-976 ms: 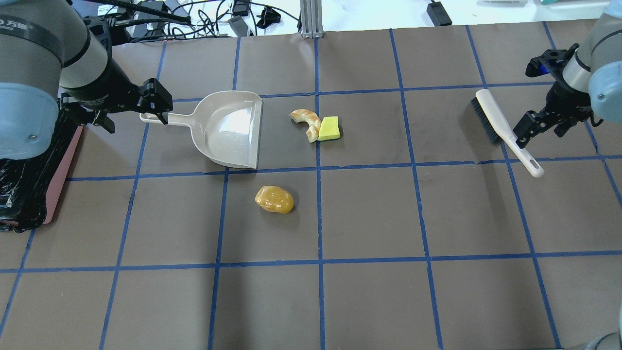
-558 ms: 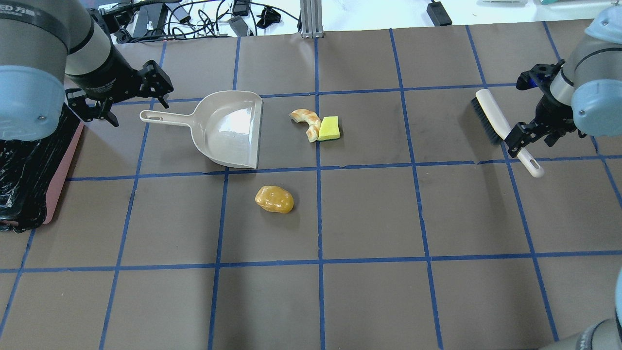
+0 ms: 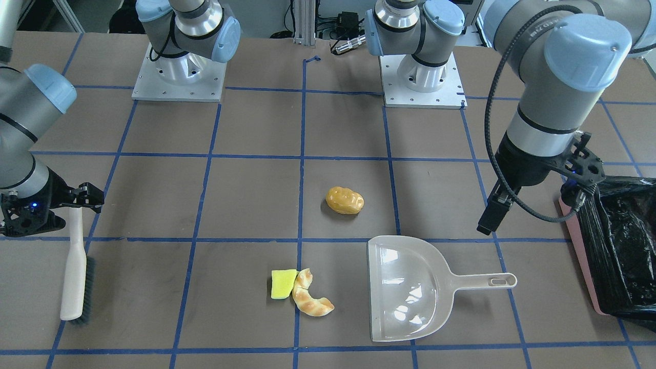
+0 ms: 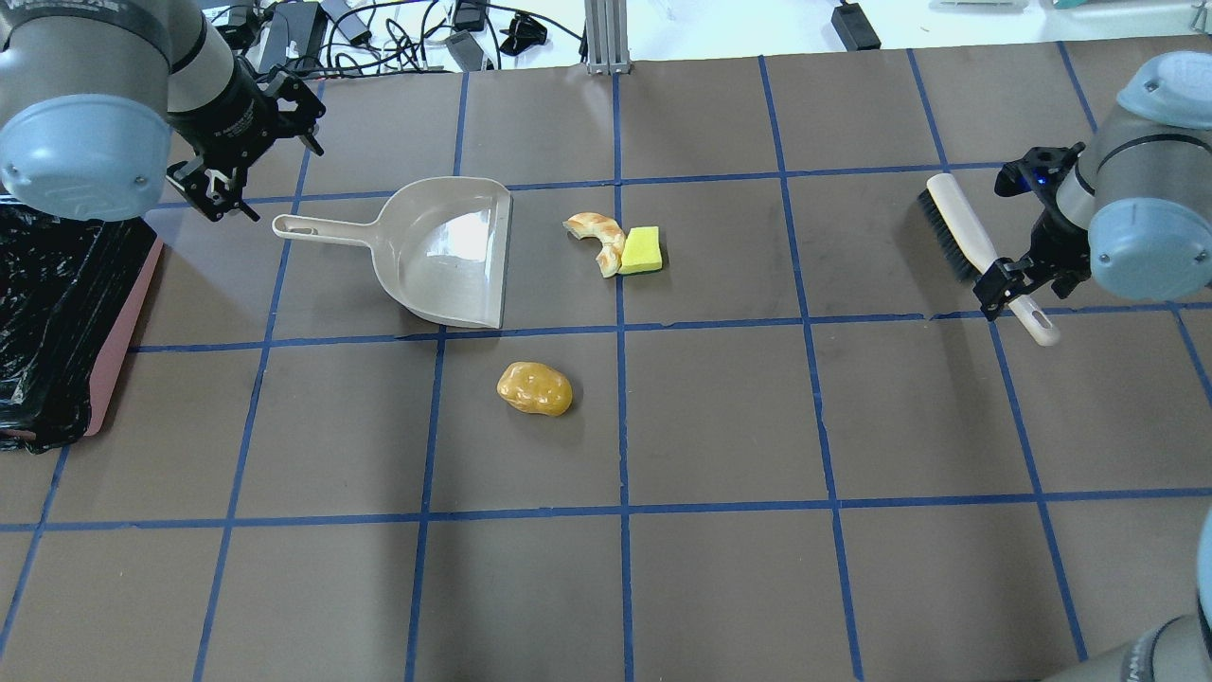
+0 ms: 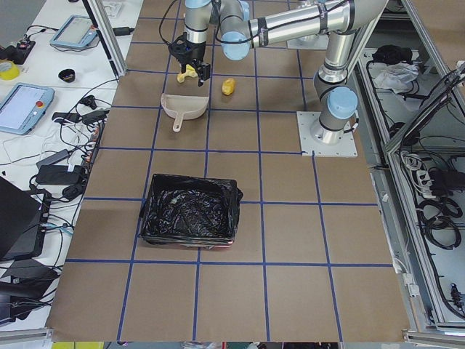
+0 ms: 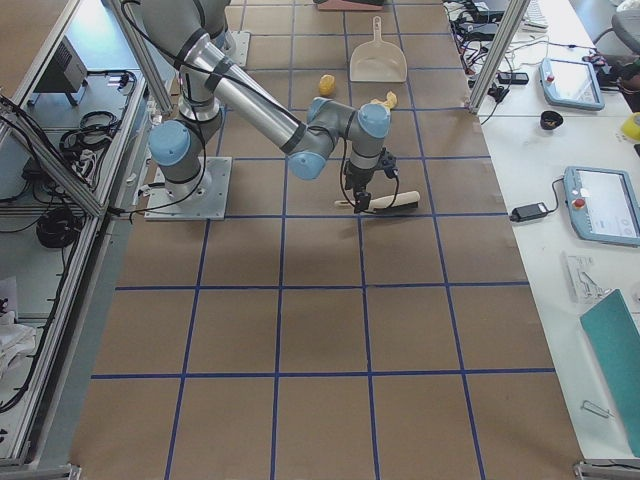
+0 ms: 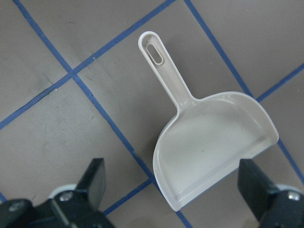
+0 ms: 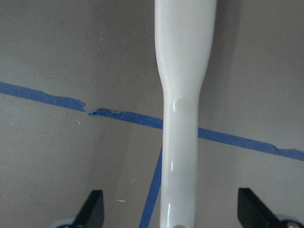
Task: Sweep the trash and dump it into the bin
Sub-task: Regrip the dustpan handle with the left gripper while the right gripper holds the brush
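**A:** What is on the table (image 4: 720, 417)?

**B:** It is a brown surface marked with a grid of blue tape. A beige dustpan (image 4: 445, 251) lies flat near the middle. Its open mouth faces the trash and its handle points toward the robot's left side.

**A:** Where is the trash?

**B:** A tan croissant (image 4: 598, 242) and a yellow sponge piece (image 4: 642, 250) touch each other just beyond the dustpan's mouth. A glossy golden-brown roll (image 4: 535, 388) sits alone, nearer the robot and apart from the other two. None of the three is in the dustpan.

**A:** And the bin?

**B:** The pink bin (image 4: 121, 327), lined with a crinkled black bag, stands at the table's far left end, well away from the trash.

**A:** What are the arms doing?

**B:** The left gripper (image 7: 171, 166) hovers above the dustpan on its handle side. Its fingers are spread wide and hold nothing. The right gripper (image 8: 172, 202) is coming down above a white-handled brush (image 4: 956, 232) with dark bristles, which lies on the table's right side. Its fingers are also spread wide. They are lined up above the brush's handle, with a gap showing on each side, and neither finger touches it.
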`<state>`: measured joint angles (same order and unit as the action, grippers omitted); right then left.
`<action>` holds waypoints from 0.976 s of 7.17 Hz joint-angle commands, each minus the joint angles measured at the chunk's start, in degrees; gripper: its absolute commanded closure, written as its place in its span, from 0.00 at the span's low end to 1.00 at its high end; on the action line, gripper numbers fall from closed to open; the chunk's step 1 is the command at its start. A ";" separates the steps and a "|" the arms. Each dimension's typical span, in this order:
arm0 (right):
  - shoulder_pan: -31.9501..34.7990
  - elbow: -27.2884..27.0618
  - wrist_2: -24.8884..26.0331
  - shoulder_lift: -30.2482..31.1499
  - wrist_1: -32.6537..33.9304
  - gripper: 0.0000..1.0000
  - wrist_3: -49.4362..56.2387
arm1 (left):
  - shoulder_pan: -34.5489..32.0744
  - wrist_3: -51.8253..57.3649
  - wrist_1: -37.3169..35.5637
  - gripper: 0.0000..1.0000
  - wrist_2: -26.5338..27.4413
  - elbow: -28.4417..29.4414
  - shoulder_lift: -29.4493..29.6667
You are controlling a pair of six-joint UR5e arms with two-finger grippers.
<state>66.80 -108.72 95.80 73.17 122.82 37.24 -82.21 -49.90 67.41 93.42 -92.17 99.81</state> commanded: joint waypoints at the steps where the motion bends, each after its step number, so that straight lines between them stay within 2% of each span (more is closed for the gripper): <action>1: 0.00 -0.26 0.61 -1.35 0.40 0.06 -0.58 | 3.01 -13.76 -2.09 0.00 -0.86 0.59 2.92; 2: 0.00 -0.26 0.70 -1.01 0.31 0.11 -0.85 | 3.02 -20.00 -8.72 0.00 -0.78 0.06 4.06; 3: -0.09 -0.26 2.01 -0.92 0.14 0.13 -0.85 | 3.20 -22.15 -10.70 0.00 -0.34 -0.64 5.73; 4: -0.09 -0.26 2.20 -0.92 0.40 0.16 -1.03 | 3.37 -25.22 -10.81 0.00 0.09 -0.56 7.14; 6: -0.09 -0.26 2.20 -1.01 0.23 0.31 -1.12 | 3.55 -27.53 -10.98 0.00 3.00 -0.12 11.09; 7: -0.09 -0.26 2.20 -1.01 0.05 0.35 -0.94 | 3.81 -28.75 -10.99 0.00 6.74 0.06 12.41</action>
<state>66.71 -108.98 97.97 72.17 123.03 36.19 -78.64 -77.26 56.51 96.96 -92.28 110.31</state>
